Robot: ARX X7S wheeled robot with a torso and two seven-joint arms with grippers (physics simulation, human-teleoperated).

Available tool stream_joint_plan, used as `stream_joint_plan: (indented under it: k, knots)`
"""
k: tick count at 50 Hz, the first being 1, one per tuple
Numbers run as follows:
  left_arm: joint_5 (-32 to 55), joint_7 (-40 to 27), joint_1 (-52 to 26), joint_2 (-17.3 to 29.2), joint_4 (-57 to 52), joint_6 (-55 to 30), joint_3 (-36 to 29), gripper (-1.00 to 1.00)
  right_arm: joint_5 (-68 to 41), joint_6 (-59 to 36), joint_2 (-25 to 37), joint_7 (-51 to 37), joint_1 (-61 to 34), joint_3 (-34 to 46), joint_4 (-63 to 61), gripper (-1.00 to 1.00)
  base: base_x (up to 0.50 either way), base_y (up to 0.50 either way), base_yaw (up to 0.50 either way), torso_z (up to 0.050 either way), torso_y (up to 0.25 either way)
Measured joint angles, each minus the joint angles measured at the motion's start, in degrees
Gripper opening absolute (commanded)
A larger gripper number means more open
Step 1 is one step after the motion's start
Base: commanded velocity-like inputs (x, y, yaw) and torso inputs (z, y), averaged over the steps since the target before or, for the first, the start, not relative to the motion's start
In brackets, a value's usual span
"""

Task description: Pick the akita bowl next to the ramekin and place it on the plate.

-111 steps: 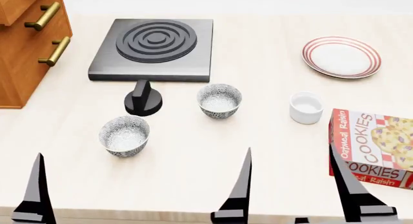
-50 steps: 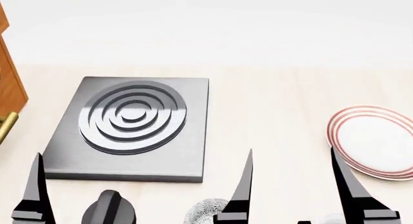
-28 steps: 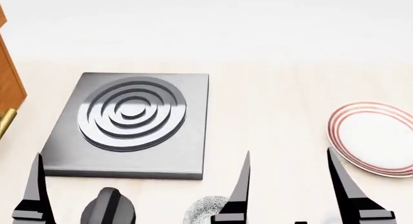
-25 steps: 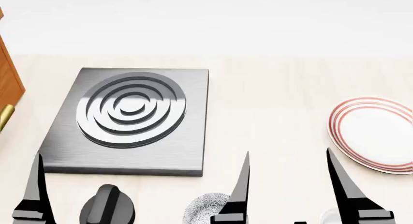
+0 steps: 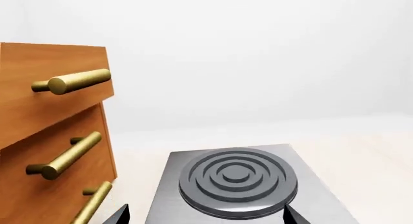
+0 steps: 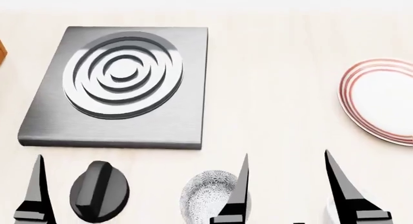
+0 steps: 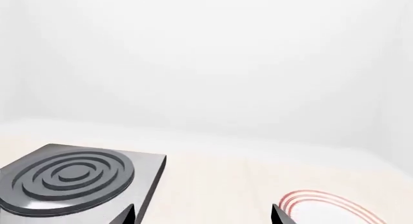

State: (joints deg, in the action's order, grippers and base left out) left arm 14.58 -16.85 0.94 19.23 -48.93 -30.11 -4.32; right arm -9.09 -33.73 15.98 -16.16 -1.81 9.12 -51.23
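No text, label, brand, number or sign can be read in any of the three views. The stove plate [image 6: 119,83] carries only raised rings, the plate [image 6: 380,100] shows only red rings near its rim, and the patterned bowl [image 6: 210,197] has only a fine speckle. The wooden drawers [image 5: 48,137] are plain, with brass handles.

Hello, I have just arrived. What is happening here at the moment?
A two-armed robot faces a pale counter, and nothing is grasped yet. Both tools, the left tool and the right tool, are open and empty low in the head view. The akita bowl sits on the counter behind a finger. The plate waits empty at the right. A burner and a black knob are also there.
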Motion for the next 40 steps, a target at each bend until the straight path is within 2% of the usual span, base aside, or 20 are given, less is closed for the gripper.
stream_joint_plan:
  k: [29,40]
  knots:
    - [0.5,-0.6,0.2,0.6,0.3,0.4,-0.6,1.00,-0.8,-0.1,0.6,-0.8,0.0,0.3,0.1,1.00,0.00,0.00,0.00,0.000,-0.180]
    - [0.7,-0.9,0.4,0.8,0.2,0.7,-0.8,1.00,-1.5,-1.4,0.6,-1.2,-0.3,0.3,-0.2,1.00,0.00,0.00,0.00,0.000,-0.009]
